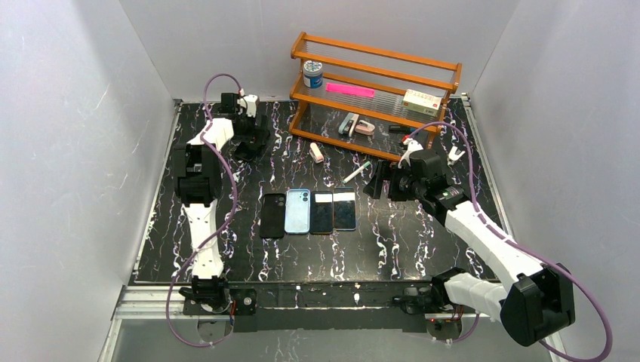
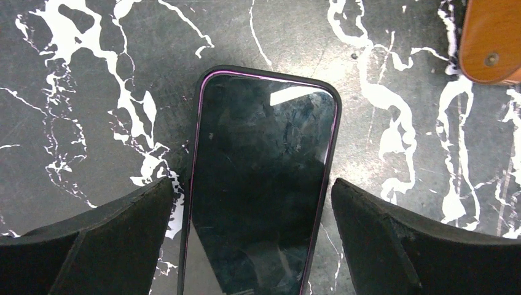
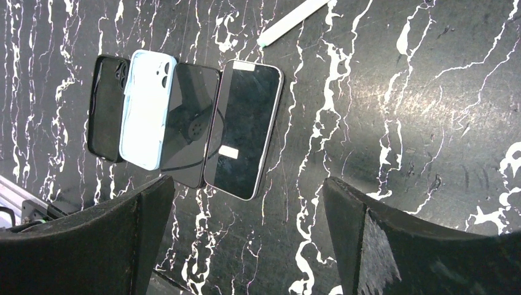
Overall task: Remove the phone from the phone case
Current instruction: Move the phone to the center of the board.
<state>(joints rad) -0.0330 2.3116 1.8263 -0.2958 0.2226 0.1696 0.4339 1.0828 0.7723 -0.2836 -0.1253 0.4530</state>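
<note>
A phone in a black case with a thin purple rim lies screen up on the marble table. My left gripper is open, one finger on each side of the cased phone with a small gap on both sides. In the top view this gripper is at the far left and hides the phone. My right gripper is open and empty, hovering right of a row on the table: a black case, a light blue case, a dark phone and another phone.
A wooden rack stands at the back with a tin, a pink item and a white box. Its foot is right of the cased phone. A pink item and a white pen lie before the rack.
</note>
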